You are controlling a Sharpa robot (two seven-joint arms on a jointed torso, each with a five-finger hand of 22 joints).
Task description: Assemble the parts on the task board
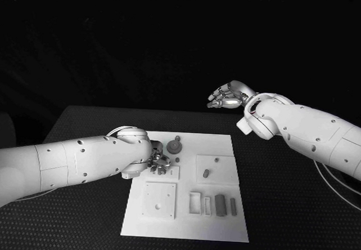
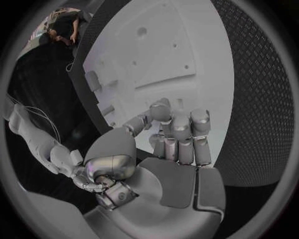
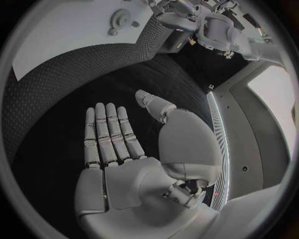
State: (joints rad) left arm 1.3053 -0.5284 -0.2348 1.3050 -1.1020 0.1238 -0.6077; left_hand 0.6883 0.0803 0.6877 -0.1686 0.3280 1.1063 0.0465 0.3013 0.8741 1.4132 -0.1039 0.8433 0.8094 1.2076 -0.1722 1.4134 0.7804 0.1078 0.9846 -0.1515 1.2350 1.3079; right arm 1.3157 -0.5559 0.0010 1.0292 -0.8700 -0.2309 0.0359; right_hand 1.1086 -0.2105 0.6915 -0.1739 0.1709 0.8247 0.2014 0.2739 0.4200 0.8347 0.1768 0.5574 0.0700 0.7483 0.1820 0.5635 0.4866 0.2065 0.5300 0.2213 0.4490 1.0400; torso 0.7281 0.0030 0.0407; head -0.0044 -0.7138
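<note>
While left hand (image 1: pixel 158 166) curls over task board (image 1: pixel 224 229), right hand (image 1: pixel 229 95) raised flat.

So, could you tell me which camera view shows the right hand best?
The right wrist view: the right hand lies flat, fingers straight, holding nothing. The head view shows it small, raised beyond the task board. The left wrist view shows its arm.

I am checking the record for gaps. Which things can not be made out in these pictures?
- Head view: the left robot hand and its arm cover part of the task board; what lies under them is hidden.
- Head view: the small parts are too small to tell their fine details.
- Left wrist view: curled fingers hide whether they hold anything.
</note>
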